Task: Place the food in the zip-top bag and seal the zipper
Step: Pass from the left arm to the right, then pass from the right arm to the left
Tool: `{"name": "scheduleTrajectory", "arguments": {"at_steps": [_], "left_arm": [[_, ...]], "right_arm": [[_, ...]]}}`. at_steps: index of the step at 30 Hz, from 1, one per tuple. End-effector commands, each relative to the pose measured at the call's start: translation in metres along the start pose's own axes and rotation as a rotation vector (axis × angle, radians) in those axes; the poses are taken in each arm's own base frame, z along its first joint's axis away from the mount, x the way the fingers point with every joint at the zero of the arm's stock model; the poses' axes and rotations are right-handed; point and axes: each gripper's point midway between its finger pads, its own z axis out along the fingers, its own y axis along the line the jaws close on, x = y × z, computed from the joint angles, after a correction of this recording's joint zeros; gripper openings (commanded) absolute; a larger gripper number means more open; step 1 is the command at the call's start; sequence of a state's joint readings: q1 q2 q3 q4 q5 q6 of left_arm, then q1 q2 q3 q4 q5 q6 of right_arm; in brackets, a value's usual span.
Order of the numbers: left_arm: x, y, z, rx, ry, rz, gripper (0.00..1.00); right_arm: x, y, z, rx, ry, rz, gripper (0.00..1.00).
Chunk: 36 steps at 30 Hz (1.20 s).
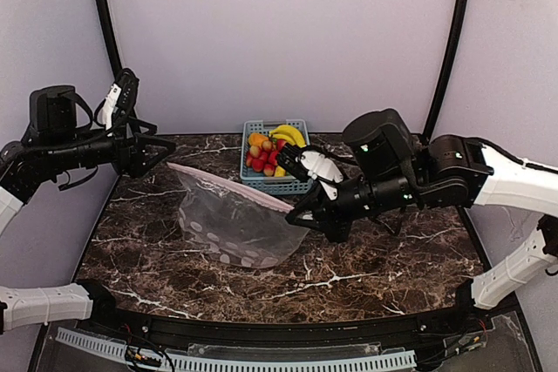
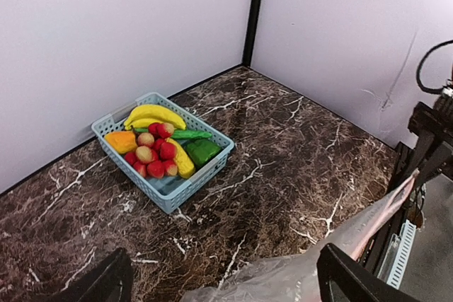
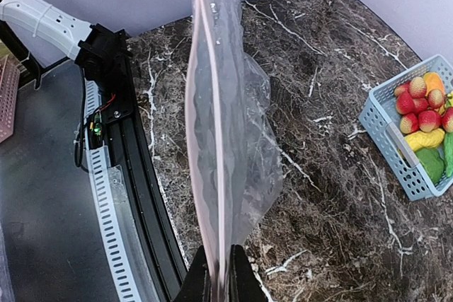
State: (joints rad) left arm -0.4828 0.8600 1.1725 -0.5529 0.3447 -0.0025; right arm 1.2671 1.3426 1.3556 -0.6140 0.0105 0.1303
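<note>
The clear zip-top bag (image 1: 234, 226) hangs over the middle of the table, its lower end resting on the marble. Its pink zipper (image 1: 228, 184) runs taut from left to right. My right gripper (image 1: 296, 213) is shut on the zipper's right end; in the right wrist view the strip (image 3: 212, 139) rises straight out of the shut gripper (image 3: 219, 268). My left gripper (image 1: 160, 156) stands open just beside the zipper's left end, with the bag (image 2: 297, 277) lying below its spread fingers (image 2: 347, 277). The food (image 1: 270, 150), with bananas (image 2: 156, 114), red fruits (image 2: 159, 162) and a green piece (image 2: 202, 152), lies in the basket.
The light-blue lattice basket (image 1: 254, 126) stands at the back middle, behind the right gripper, and also shows as a basket (image 3: 393, 150) in the right wrist view. Purple walls close in the back and sides. A black rail (image 1: 261, 337) runs along the near edge.
</note>
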Motion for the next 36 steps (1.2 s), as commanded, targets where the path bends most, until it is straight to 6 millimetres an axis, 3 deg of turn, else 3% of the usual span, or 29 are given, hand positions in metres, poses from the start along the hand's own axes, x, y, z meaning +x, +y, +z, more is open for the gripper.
{"name": "scheduleTrajectory", "arguments": {"at_steps": [1,5,13,21,27,31,36], "left_arm": [[-0.007,-0.040,-0.013,0.210,-0.014,0.155,0.92],[-0.008,-0.067,-0.011,0.399,-0.014,0.104,0.91],[-0.003,-0.110,-0.003,0.602,0.024,0.101,0.91],[0.022,-0.149,0.022,0.698,0.178,0.170,0.91],[0.039,-0.163,0.040,0.712,0.261,0.236,0.90],[0.045,-0.168,0.046,0.723,0.306,0.255,0.79],[0.050,-0.173,0.048,0.737,0.336,0.264,0.56]], "right_arm": [[0.005,0.011,-0.011,-0.100,0.050,0.015,0.00],[0.000,0.013,-0.014,-0.134,0.043,0.025,0.00],[-0.002,0.016,-0.010,-0.182,0.060,0.039,0.00],[-0.006,0.010,-0.006,-0.164,0.055,0.040,0.00],[-0.009,0.019,-0.008,-0.215,0.052,0.042,0.00],[-0.008,0.018,-0.010,-0.210,0.053,0.049,0.00],[-0.006,0.017,-0.008,-0.205,0.059,0.054,0.00]]}}
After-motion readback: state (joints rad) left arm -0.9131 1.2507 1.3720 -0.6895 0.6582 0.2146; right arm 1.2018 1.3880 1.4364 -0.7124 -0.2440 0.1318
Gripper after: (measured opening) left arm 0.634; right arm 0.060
